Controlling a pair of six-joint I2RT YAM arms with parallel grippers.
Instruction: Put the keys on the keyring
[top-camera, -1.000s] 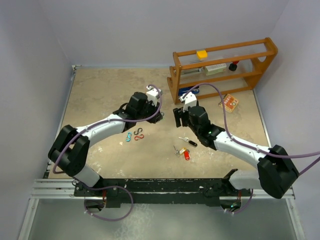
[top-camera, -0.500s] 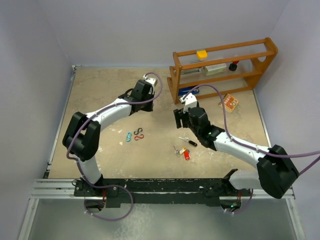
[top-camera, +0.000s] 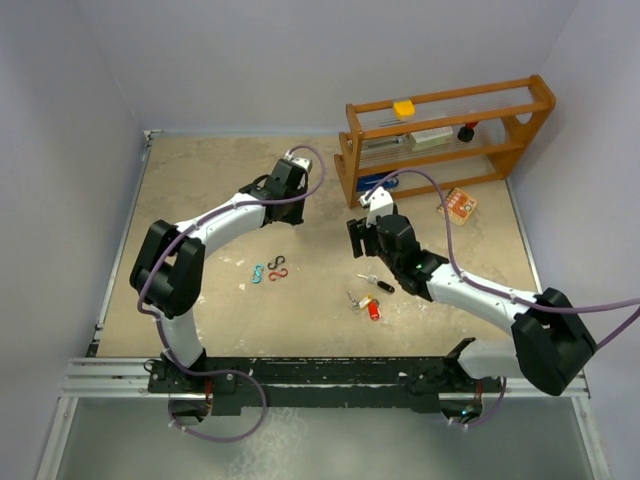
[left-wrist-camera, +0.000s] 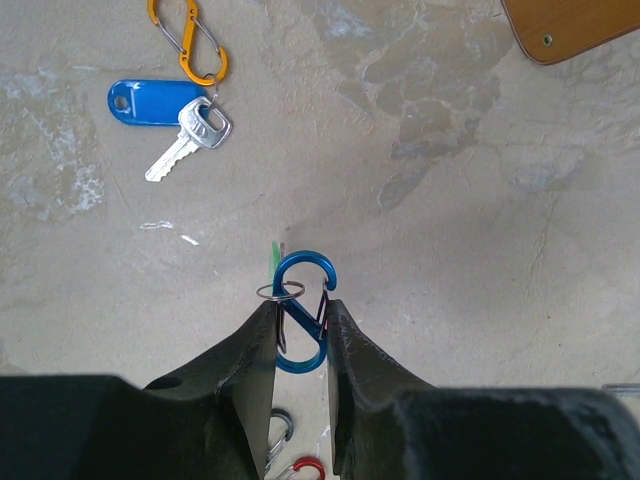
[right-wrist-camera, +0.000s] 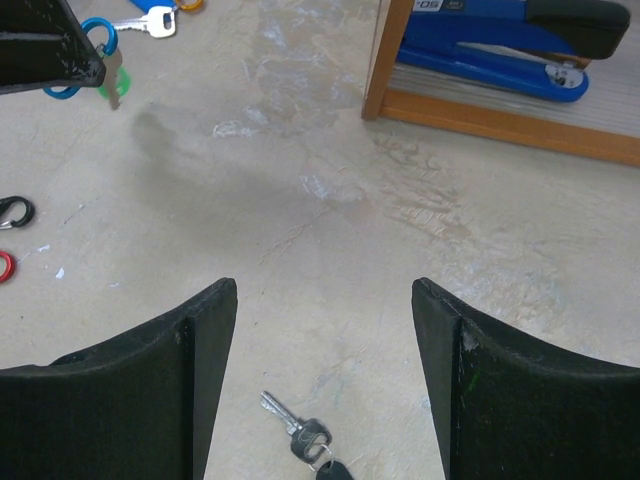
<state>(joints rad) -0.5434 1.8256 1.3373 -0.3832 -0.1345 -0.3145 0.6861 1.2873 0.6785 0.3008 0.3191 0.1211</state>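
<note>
My left gripper (left-wrist-camera: 300, 305) is shut on a blue S-shaped clip (left-wrist-camera: 305, 275). A small silver ring (left-wrist-camera: 280, 291) hangs on the clip, with a green tag (left-wrist-camera: 276, 258) behind it. A silver key (left-wrist-camera: 190, 140) with a blue tag and an orange clip (left-wrist-camera: 187, 40) lie on the floor ahead. My right gripper (right-wrist-camera: 325, 290) is open and empty above a silver key with a black tag (right-wrist-camera: 305, 435). In the top view the left gripper (top-camera: 283, 180) is just left of the right gripper (top-camera: 355, 235). More keys with red and yellow tags (top-camera: 367, 305) lie nearer.
A wooden rack (top-camera: 440, 135) holds a blue stapler (right-wrist-camera: 500, 40) at the back right. An orange packet (top-camera: 458, 205) lies beside the rack. A teal clip (top-camera: 257, 273) and black and red clips (top-camera: 278, 268) lie at the middle left.
My left arm has moved a little toward the back, carrying the blue clip. The right arm has hardly moved.
</note>
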